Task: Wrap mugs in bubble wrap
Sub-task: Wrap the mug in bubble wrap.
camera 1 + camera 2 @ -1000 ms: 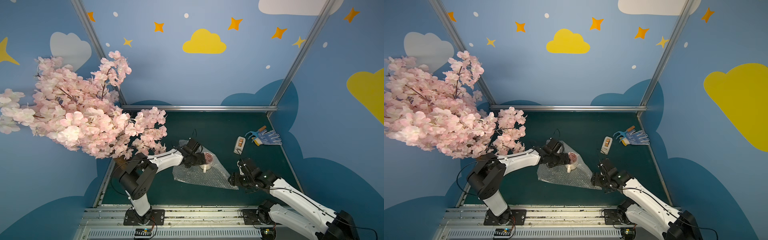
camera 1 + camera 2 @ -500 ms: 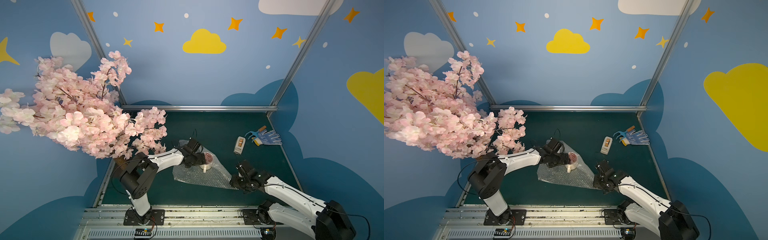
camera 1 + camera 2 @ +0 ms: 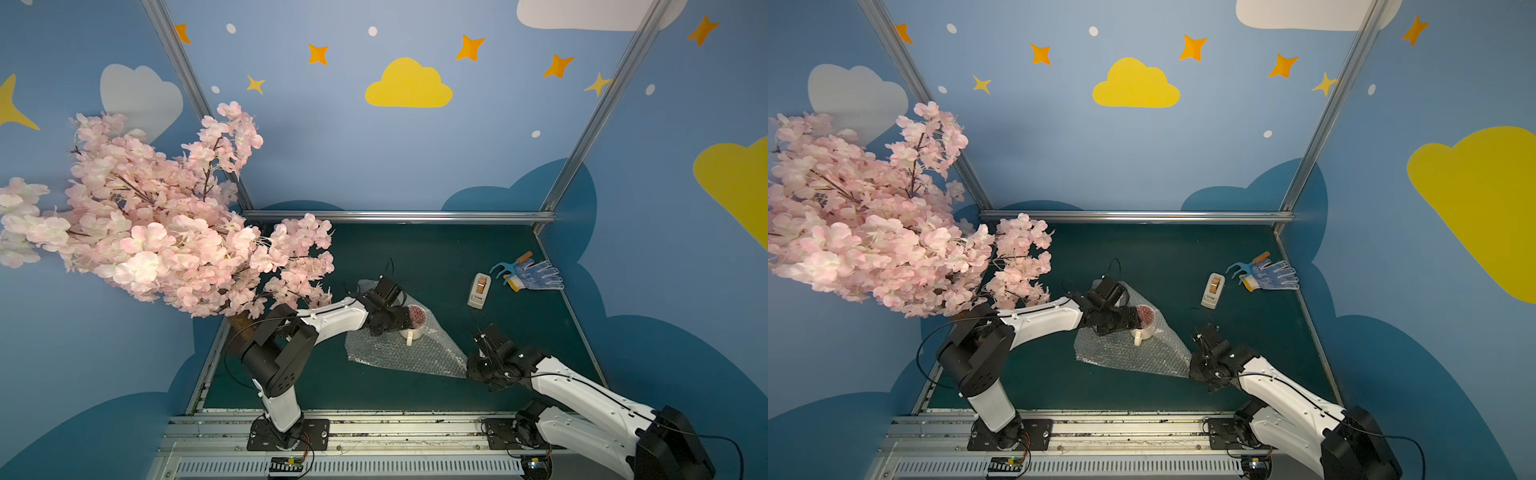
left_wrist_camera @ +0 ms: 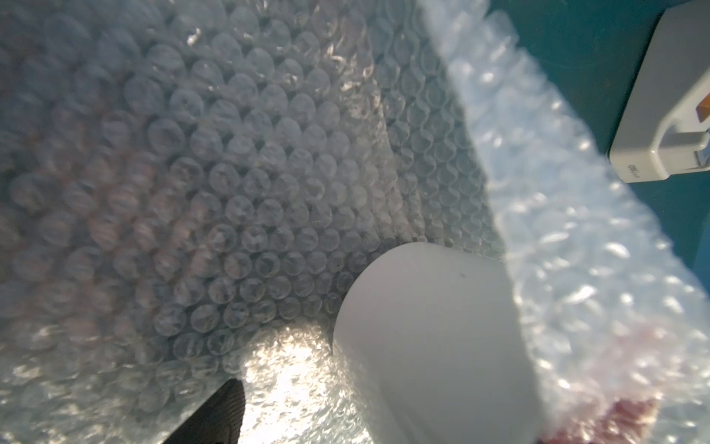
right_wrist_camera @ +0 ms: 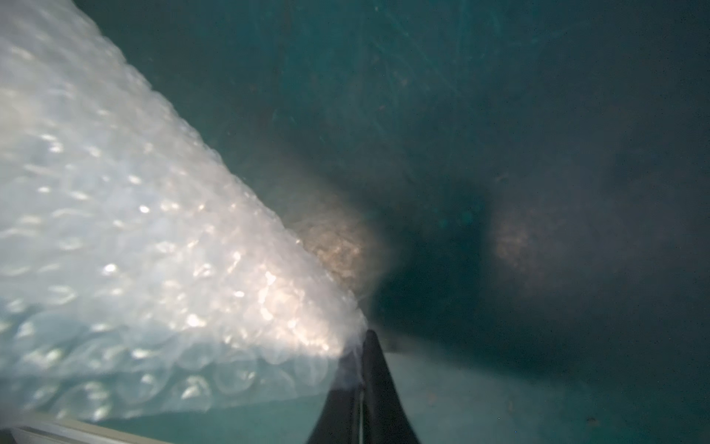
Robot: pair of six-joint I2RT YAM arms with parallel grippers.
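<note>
The white mug (image 3: 409, 330), red inside, stands on the bubble wrap (image 3: 399, 355) in both top views, handle toward the front. A flap of the wrap lies over the mug's mouth. My left gripper (image 3: 400, 319) is at the mug's left side, open. In the left wrist view the mug (image 4: 430, 346) is close by, and one black finger (image 4: 221, 415) stands apart from it in front of the bubble wrap (image 4: 230, 173); the other finger is hidden. My right gripper (image 5: 359, 346) is shut on the wrap's near right corner (image 3: 459, 370), low over the mat.
A beige tape dispenser (image 3: 479, 290) lies right of the wrap. Blue-dotted gloves (image 3: 538, 275) and a small blue hand rake (image 3: 505, 266) lie by the right wall. A pink blossom tree (image 3: 166, 232) overhangs the left side, above my left arm.
My right gripper has closed on the corner of the bubble wrap; it was open beside it before. The left arm and the mug have not moved.
</note>
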